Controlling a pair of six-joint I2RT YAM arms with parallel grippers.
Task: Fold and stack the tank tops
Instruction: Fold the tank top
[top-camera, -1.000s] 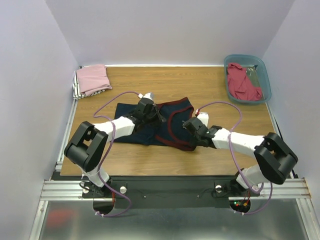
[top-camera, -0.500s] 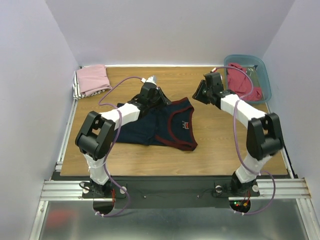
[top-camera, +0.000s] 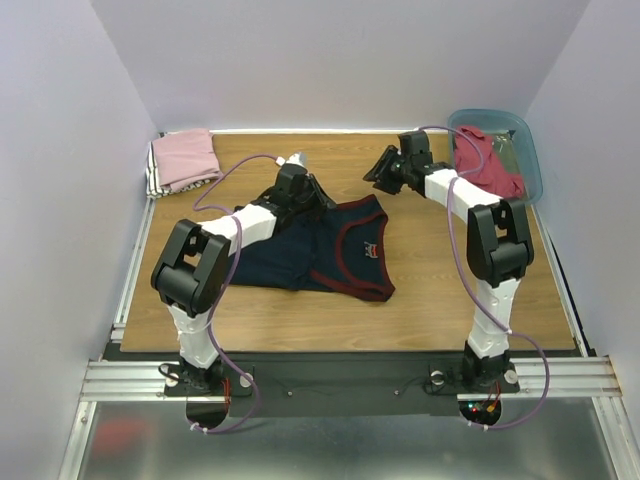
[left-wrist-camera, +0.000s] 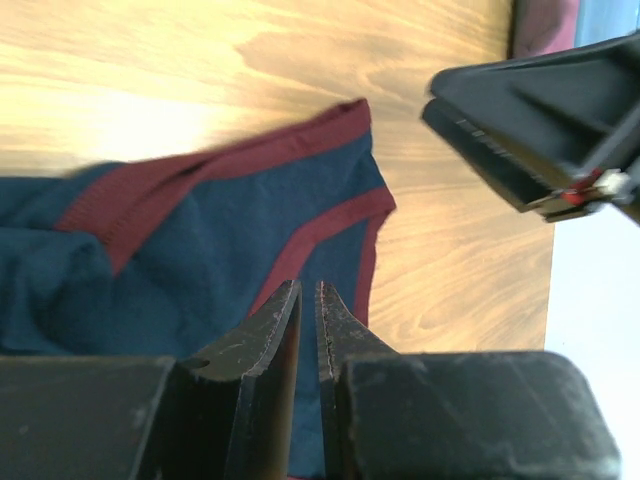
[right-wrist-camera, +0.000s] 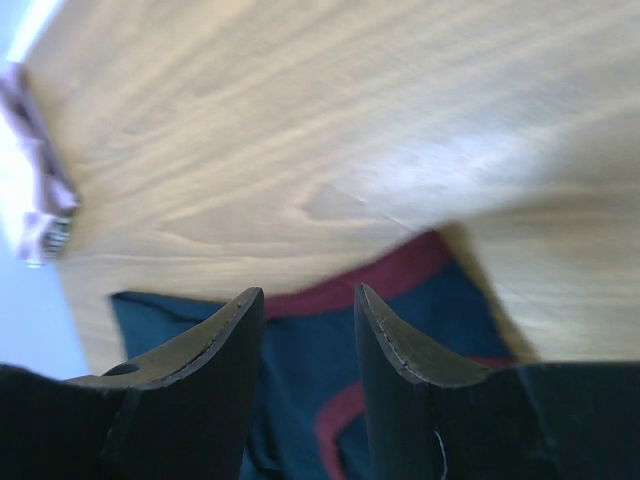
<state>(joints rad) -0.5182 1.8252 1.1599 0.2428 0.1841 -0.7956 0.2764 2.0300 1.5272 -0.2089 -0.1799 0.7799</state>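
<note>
Right jaws are standing well open and carrying nothing, hanging over the bare counter (top-camera: 450, 290) just past the far right corner of the navy jersey (top-camera: 300, 255). Left jaws are sitting nearly shut, only a thin slit between them, well up over the jersey's far edge, and I cannot tell whether they are pinching cloth. The jersey is lying spread mid-counter, its long axis running left to right, hem to the left, maroon-trimmed neck and straps to the right. The left arm (top-camera: 250, 222) is the nearer one, right over the fabric. The right arm (top-camera: 455, 195) is reaching beyond it, the maroon strap lying just to the near side of its jaws. Folded pink tops (top-camera: 187, 158) are sitting at the far left corner, and a red top (top-camera: 485, 170) is lying in the teal bin (top-camera: 535, 165) far right. By my reading, the fold is calling for a grip on both far corners.
</note>
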